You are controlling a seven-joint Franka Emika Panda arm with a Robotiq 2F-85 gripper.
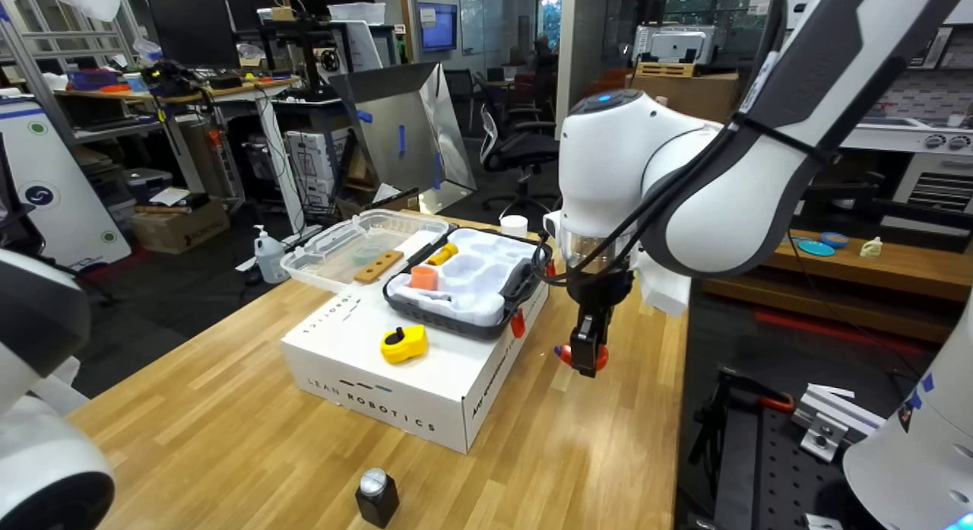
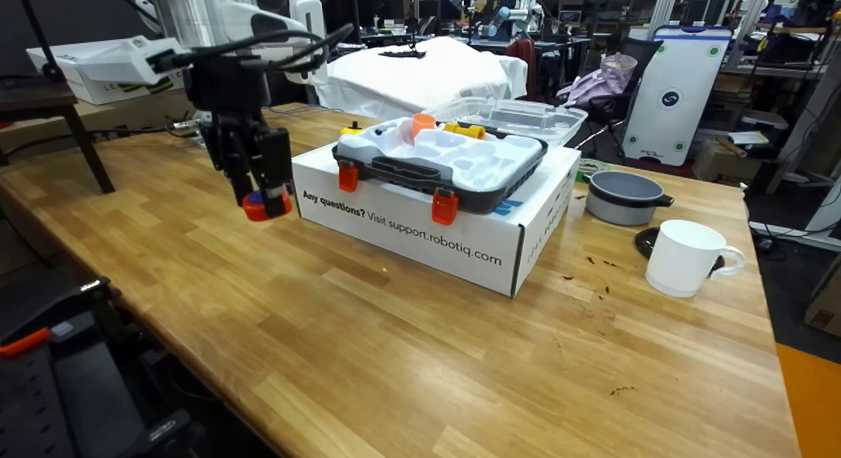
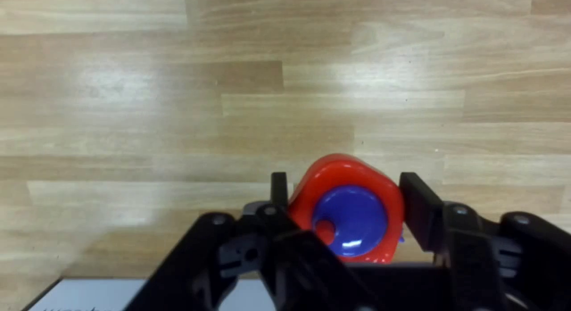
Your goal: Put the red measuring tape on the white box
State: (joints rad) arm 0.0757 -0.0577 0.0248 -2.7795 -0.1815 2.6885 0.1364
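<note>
The red measuring tape [image 1: 564, 353] has a round blue patch and shows in both exterior views [image 2: 256, 209] and the wrist view [image 3: 352, 217]. My gripper [image 3: 344, 190] is shut on it, one finger on each side. In both exterior views the gripper [image 1: 587, 363] [image 2: 261, 203] holds the tape above the wooden table, beside the white box. A finger hides part of the tape. The white box [image 1: 365, 397] is large and flat and lies on the table [image 2: 368, 353]. Its printed long side [image 2: 407, 238] faces the tape, and its edge shows in the wrist view [image 3: 98, 293].
On the box lie a black-rimmed tray [image 1: 490, 328] with orange and yellow parts, a yellow tape measure [image 1: 404, 344] and a clear lid [image 1: 334, 250]. A small black-grey object [image 1: 377, 503], a white mug [image 2: 683, 257] and a grey pot [image 2: 621, 205] stand on the table.
</note>
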